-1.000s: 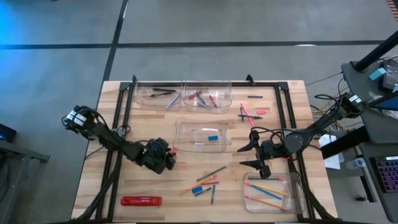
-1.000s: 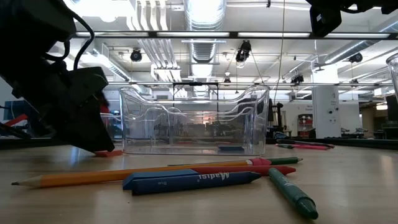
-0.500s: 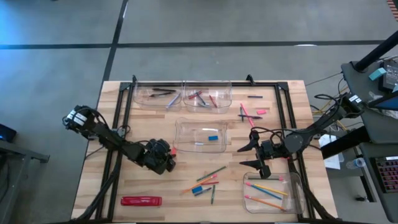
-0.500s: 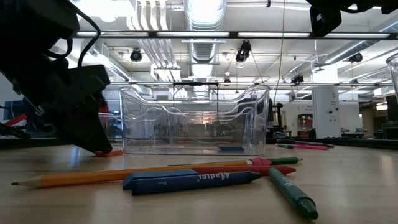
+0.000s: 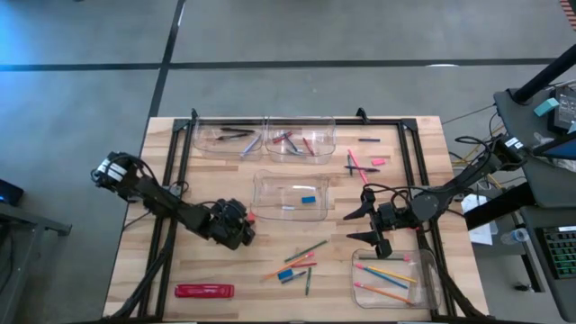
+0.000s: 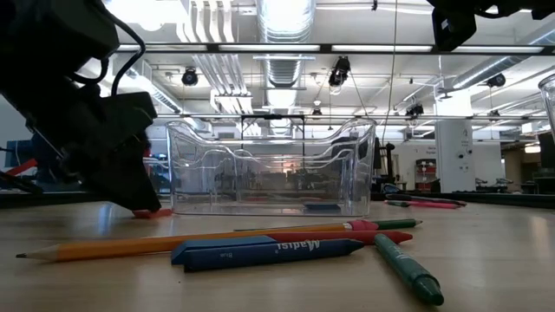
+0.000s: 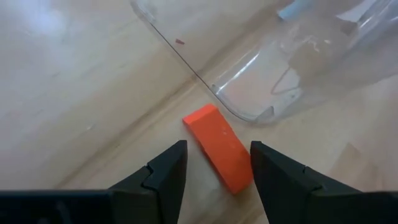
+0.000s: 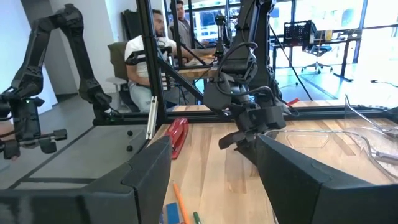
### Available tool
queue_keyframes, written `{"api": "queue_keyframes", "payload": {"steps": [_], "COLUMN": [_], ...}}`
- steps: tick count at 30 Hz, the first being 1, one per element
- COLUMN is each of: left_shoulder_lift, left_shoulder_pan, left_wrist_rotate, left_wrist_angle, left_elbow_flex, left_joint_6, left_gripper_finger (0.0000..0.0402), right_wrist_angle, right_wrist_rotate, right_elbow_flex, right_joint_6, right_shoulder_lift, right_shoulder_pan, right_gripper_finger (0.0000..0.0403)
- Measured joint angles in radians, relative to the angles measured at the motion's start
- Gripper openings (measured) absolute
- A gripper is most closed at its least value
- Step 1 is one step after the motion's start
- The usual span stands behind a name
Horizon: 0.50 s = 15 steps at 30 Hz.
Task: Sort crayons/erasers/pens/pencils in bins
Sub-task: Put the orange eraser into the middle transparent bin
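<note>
Wooden bench [image 5: 207,270], left gripper [image 7: 214,163] low with fingers open around an orange-red eraser [image 7: 218,148] beside the middle bin [image 5: 290,197], probably lining up a grab. Right gripper [image 5: 364,225] waits, open.

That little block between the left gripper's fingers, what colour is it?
Orange-red eraser, clearest in the left wrist view.

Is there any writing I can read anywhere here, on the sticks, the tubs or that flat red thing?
Short blue crayon at the front of the table, low view: pale lettering that seems printed upside down, too blurred to read for certain.
Long flat red pack: no lettering legible.
Clear plastic tubs: no label seen.
Small orange-red eraser block: blank on its visible faces.
</note>
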Motion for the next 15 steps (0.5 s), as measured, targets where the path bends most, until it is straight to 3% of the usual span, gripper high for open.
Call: {"api": "queue_keyframes", "payload": {"steps": [15], "left_shoulder_lift": [-0.023], "left_shoulder_pan": [0.005], "left_wrist_rotate": [-0.011], "left_wrist_angle": [-0.043], "left_elbow_flex": [0.031], "left_joint_6": [0.014], "left_gripper_finger": [0.0162], "right_wrist_angle": [-0.001], "right_wrist_rotate": [0.0], "right_elbow_flex": [0.0], "right_joint_6": [-0.002], "right_shoulder_lift": [0.0], "right_shoulder_pan": [0.0], "right_gripper_finger": [0.0219]}}
